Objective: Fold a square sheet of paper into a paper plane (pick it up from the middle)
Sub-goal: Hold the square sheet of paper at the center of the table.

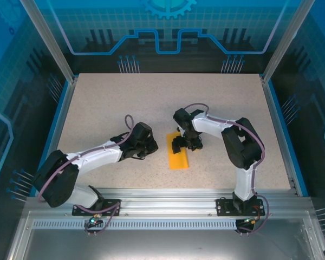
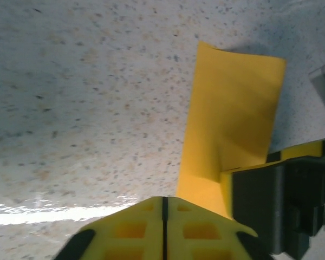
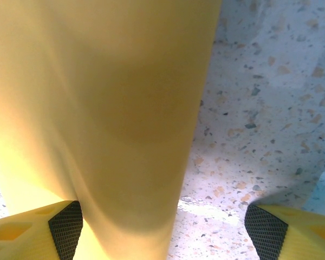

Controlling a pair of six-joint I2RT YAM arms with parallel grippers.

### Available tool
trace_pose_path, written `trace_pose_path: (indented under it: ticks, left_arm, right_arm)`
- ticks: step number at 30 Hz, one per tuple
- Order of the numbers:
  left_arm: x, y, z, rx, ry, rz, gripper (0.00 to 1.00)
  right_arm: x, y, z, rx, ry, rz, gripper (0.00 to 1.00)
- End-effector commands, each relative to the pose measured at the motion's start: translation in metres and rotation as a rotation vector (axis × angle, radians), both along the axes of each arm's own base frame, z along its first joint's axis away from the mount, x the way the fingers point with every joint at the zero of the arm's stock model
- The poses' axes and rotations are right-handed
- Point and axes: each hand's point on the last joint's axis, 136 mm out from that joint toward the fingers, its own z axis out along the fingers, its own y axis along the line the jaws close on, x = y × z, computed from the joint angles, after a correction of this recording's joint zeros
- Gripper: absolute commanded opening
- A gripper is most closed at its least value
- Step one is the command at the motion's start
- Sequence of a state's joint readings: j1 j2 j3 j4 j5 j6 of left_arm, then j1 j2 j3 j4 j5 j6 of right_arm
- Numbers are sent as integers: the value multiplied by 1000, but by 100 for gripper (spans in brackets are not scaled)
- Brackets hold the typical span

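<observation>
Right gripper [image 3: 165,219] is held open above the far half of the paper [image 1: 179,158], jaws spread wide. One finger is seen at the paper's side, the other over bare table to the paper's right. Contact with the paper cannot be told.

Left gripper [image 2: 164,215] is closed on nothing. Its tips are pointed at the paper from the paper's left, just short of its long edge.

Table [image 1: 108,108]: plenty of bare surface is seen on every side of the paper, and the table edges are well away from it.

The paper is laid between the two grippers, partly under the right one. It is seen as a narrow strip rather than a square, so it is judged already folded. Its long axis runs away from the arm bases, slightly tilted. In the left wrist view one end seems slightly raised, with a shadow beside it.

The right arm is judged nearer, so the next grasp is best made across the short axis. A small gap must be crossed by the left.
</observation>
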State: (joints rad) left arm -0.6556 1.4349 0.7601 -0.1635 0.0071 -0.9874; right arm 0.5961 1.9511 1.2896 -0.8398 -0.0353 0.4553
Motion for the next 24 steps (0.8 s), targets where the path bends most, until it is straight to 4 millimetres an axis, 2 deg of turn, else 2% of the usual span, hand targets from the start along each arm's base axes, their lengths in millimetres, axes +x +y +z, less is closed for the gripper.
trace_pose_path:
  ticks: [1,13,24]
  left_arm:
    - [8,-25,9,-76,-10,-68,0]
    - [21,-58,-15,-105,77,-70,0]
    - [22,-64,-42,-59,154,-42,0]
  right_arm:
    - [-16,-9,-39,-60,77,8,85]
    - [-18,-7,-42,-29,84,-20,85]
    - [-22,-3,-45,-1,96,-31,85]
